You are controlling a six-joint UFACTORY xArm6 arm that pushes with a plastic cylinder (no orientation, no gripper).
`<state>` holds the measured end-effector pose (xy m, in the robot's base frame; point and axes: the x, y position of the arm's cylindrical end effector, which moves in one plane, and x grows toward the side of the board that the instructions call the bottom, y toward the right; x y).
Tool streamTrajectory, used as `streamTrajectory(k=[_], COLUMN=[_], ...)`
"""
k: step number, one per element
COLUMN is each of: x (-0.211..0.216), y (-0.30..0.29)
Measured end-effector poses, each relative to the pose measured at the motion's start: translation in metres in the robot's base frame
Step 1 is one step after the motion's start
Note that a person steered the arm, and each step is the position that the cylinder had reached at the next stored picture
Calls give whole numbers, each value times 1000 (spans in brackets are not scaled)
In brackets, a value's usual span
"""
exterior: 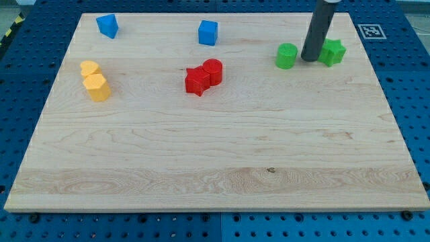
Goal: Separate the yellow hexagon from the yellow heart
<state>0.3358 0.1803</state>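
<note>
The yellow hexagon (98,87) and the yellow heart (90,68) sit touching each other at the view's left side of the wooden board (215,161), the heart just above the hexagon. My tip (310,59) is far away at the view's upper right, standing between a green cylinder (287,56) and a green star (332,52).
Two red blocks (203,76) sit touching near the board's middle top. A blue block (107,25) lies at the top left and a blue cube (208,32) at the top middle. A marker tag (370,31) sits beyond the board's top right corner.
</note>
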Motion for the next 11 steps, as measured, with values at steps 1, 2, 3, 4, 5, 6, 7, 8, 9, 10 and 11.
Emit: streamTrajectory(k=[1,2,3,4,5,6,7,8,9,10,11], x=[4,60,122,168,186,186,185,150,119,94,81], y=[-6,-6,-23,-98,-199,-289,-382,-438,-454,-463,-422])
